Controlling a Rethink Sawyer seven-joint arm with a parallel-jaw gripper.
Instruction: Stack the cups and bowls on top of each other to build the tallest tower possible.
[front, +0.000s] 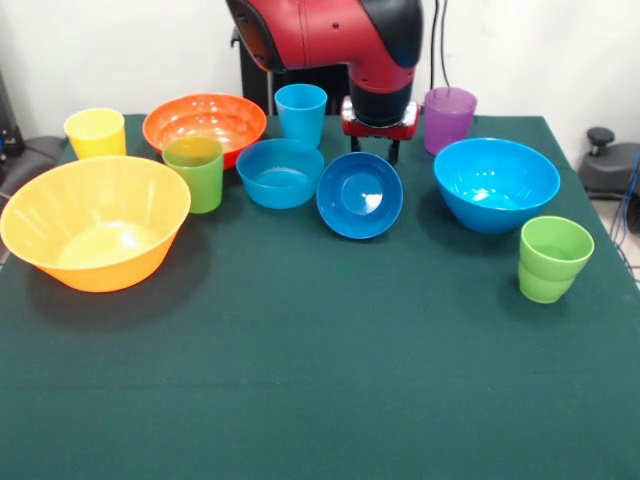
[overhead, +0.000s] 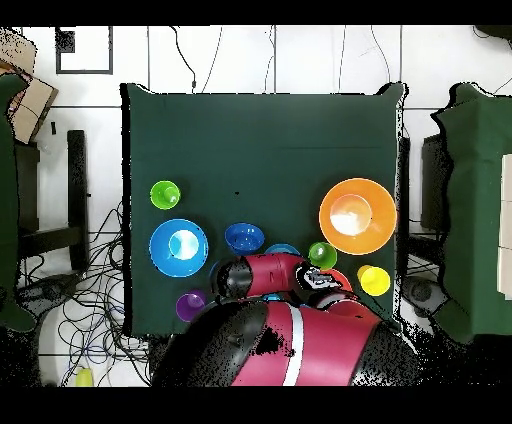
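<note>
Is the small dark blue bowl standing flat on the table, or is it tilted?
Tilted. In the front view the small dark blue bowl shows its whole round inside toward the camera, with its rim raised just in front of the gripper.

Red arm (overhead: 270, 275) is behind dark blue bowl (overhead: 243, 237)

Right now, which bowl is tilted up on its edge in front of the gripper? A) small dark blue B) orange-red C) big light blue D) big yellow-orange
A: the small dark blue bowl leans with its opening toward the front camera, just in front of the gripper; the other bowls sit flat on the table.
</note>
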